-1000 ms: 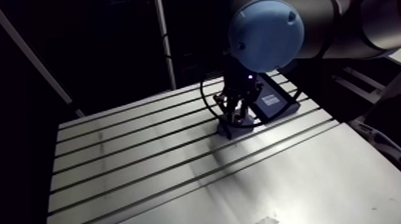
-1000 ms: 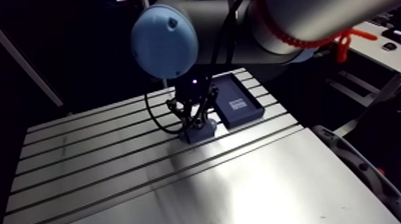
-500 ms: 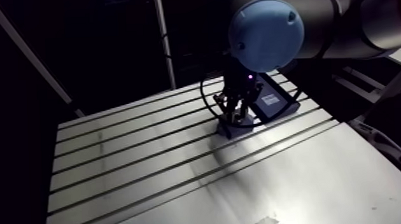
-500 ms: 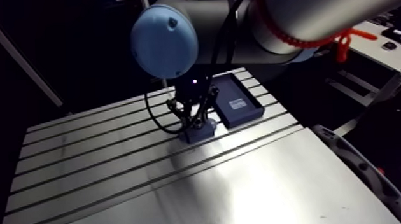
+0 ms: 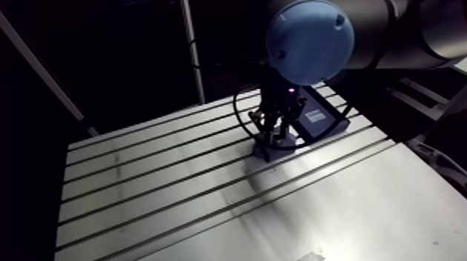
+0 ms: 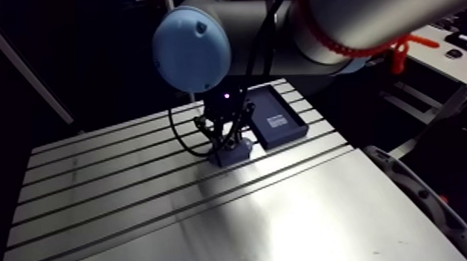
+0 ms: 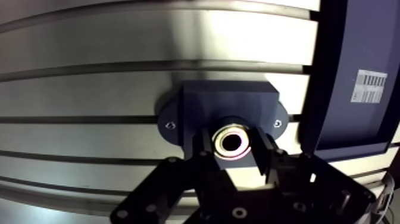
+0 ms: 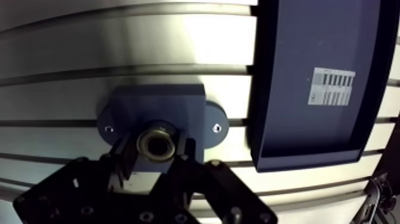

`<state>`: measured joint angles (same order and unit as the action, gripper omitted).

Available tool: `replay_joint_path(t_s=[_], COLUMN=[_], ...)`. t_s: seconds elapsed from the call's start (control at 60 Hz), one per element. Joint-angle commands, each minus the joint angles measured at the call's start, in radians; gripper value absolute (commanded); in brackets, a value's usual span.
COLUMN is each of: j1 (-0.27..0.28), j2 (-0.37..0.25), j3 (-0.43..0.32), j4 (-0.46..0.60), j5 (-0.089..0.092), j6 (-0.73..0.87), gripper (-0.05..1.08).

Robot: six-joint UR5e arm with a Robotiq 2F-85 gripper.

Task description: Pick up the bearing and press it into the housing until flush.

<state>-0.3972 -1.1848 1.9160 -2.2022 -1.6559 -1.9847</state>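
Note:
In the wrist view the bearing (image 7: 221,139), a small metal ring, sits between my two fingers (image 7: 205,150). My gripper (image 7: 233,147) is shut on it. Directly beneath is the housing (image 7: 229,98), a dark blue block on an oval flange with a screw at each end. The bearing covers the housing's bore, and I cannot tell whether it is seated or just above it. In the arm view the gripper (image 5: 276,130) stands upright over the housing (image 6: 233,153) on the slotted table (image 5: 157,186).
A shallow dark blue tray (image 8: 315,83) with a white barcode label (image 8: 331,87) lies right beside the housing, a narrow gap apart. It also shows in the arm view, where the tray (image 6: 274,117) is at the table's far side.

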Motion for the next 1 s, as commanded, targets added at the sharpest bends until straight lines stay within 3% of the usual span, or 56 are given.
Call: replay_joint_path(t_s=[0.017, 1.0], j1=[0.000, -0.003], j2=[0.001, 0.006], j3=[-0.001, -0.001], j4=[0.000, 0.000], j5=[0.000, -0.001], j6=[0.000, -0.011], gripper=[0.77, 0.76])
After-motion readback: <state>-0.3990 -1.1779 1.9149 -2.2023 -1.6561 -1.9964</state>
